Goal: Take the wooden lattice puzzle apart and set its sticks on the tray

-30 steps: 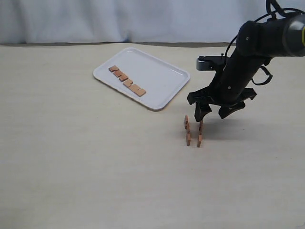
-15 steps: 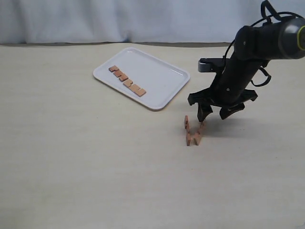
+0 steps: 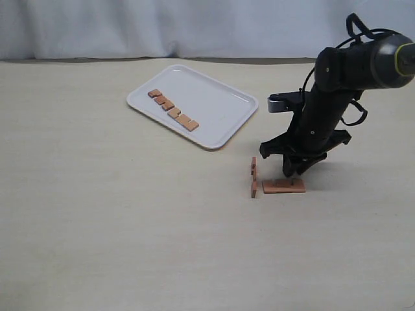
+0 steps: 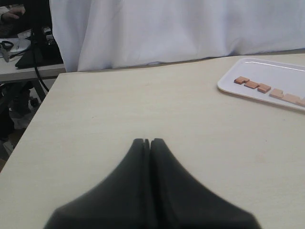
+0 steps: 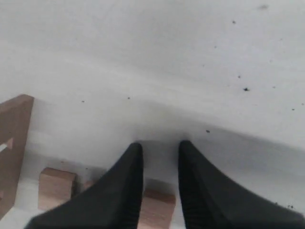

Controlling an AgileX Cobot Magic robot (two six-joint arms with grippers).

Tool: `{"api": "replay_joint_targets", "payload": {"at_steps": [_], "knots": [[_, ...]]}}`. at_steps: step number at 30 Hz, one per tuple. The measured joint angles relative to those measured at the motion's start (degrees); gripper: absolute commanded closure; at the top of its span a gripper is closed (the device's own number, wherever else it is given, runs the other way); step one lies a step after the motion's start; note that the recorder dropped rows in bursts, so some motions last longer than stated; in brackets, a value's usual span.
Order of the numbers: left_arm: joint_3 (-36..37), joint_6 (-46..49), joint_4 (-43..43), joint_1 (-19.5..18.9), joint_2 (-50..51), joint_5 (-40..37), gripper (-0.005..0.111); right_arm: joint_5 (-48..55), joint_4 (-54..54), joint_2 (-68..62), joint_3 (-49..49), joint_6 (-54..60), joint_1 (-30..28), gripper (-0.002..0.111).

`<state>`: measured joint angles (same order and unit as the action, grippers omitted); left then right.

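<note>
The white tray (image 3: 220, 103) holds a row of several reddish-brown sticks (image 3: 174, 111). No interlocked lattice shows. Two loose sticks lie on the table in front of the tray: one stands on its edge (image 3: 253, 176), and one lies flat (image 3: 283, 186). My right gripper (image 3: 293, 170) is low over the flat stick's far edge. In the right wrist view its fingers (image 5: 127, 186) stand a little apart, tips (image 5: 158, 145) over bare table, with the flat stick (image 5: 157, 205) behind them. My left gripper (image 4: 147, 141) is shut and empty, far from the tray (image 4: 267, 71).
A white curtain (image 3: 162, 26) hangs behind the table. In the left wrist view the table's edge (image 4: 43, 105) shows, with a desk and cables beyond it.
The stick nearer the right gripper has tipped from standing to lying flat. The right gripper has dropped lower, and its fingers have drawn closer together. The other stick still stands.
</note>
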<state>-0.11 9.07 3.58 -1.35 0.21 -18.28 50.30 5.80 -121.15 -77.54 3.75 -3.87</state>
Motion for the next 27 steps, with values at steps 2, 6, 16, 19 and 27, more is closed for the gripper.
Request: {"api": "replay_joint_targets", "payload": {"at_steps": [2,6,16,19,27], "knots": [[0.0,0.0,0.0,0.0,0.0,0.0,0.107,1.28,0.13,0.4,0.0,1.45,0.0,0.083],[0.0,0.0,0.0,0.0,0.0,0.0,0.107,4.13,0.13,2.72,-0.22,4.97,0.0,0.083],[0.0,0.0,0.0,0.0,0.0,0.0,0.107,10.67,0.22,9.67,1.14,19.8,2.47,0.083],[0.0,0.0,0.0,0.0,0.0,0.0,0.107,11.32,0.09,10.29,3.67,31.38,5.86,0.083],[0.0,0.0,0.0,0.0,0.0,0.0,0.107,4.91,-5.0,9.51,8.27,45.94,9.9,0.083]]}}
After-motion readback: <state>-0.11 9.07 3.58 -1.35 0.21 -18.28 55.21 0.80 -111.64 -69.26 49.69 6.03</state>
